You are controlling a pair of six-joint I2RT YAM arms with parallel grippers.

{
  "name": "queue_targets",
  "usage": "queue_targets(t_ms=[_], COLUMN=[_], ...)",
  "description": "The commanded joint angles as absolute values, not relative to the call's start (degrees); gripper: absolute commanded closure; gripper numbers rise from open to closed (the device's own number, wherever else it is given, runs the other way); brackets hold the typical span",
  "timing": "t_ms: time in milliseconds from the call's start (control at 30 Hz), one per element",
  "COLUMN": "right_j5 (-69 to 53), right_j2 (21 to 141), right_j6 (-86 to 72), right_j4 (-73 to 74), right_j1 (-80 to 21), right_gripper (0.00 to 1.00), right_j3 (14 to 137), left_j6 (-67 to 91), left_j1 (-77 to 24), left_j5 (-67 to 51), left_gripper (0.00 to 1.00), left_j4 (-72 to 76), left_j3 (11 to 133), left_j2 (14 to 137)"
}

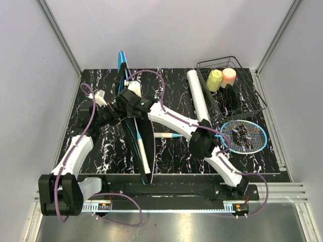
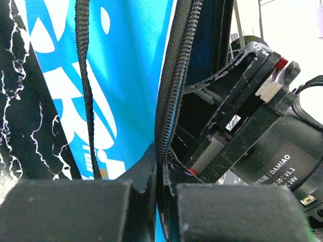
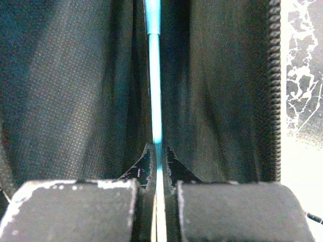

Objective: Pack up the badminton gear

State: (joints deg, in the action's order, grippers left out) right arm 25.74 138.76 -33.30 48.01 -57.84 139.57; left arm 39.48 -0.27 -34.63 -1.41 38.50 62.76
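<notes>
right wrist view: my right gripper is pinched on the blue racket shaft, its long axis running straight ahead into the dark mouth of the cover (my left gripper clamps the zipper edge), so i judge the feed goes lengthwise.

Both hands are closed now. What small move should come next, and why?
Probably the right hand should open and let go of the racket shaft. It pinches the shaft inside the cover, the left hand pinches the zipper edge, and the white handle lies inside too.
</notes>
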Motion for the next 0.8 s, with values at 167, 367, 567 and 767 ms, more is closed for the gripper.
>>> queue_targets(t_ms=[167, 367, 567, 767], right_j5=[26.90, 23.12, 16.27, 16.42], right_j2=[141.51, 138.87, 131.58, 118.24], right_j6=[-31.82, -27.16, -25.67, -22.85], right_j4=[33.05, 34.88, 41.74, 45.70], right_j1=[-56.34, -56.34, -56.34, -56.34], right_gripper=[0.89, 0.64, 0.35, 0.25], right_j3=[136.23, 135.70, 135.62, 127.29], left_j6=[39.03, 38.32, 36.22, 34.81], left_j1=[-1.58, -1.41, -0.53, -0.09], left_j5=[-40.44, -37.89, -32.80, -31.55], left_gripper=[1.00, 1.00, 1.00, 1.00], left_j4=[-7.55, -10.28, -13.71, -15.29], left_j3=[37.97, 39.02, 39.90, 40.69], left_j2=[60.56, 61.17, 59.15, 58.62])
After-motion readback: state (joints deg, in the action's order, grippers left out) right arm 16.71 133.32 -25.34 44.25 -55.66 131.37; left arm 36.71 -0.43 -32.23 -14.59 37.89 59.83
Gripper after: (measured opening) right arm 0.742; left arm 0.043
